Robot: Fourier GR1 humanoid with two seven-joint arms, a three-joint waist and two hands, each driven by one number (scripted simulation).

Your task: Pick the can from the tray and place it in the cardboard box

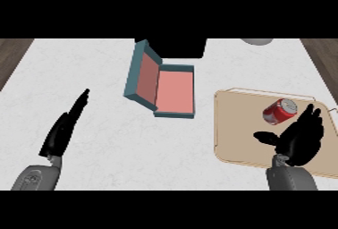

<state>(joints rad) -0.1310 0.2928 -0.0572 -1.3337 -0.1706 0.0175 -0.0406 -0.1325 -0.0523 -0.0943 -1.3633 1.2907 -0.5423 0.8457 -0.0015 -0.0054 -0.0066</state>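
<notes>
Lower right of the frame: right hand, spread wide over the tan tray, thumb out to the left, fingers straight and pointing up toward the red can. Nothing held; fingertips just beside the can, contact impossible to tell. Can standing upright in the tray's upper part. Lower left: left hand, fingers straight, resting open. Upper centre: teal box with pink inside, lid raised, well apart from the tray.
</notes>
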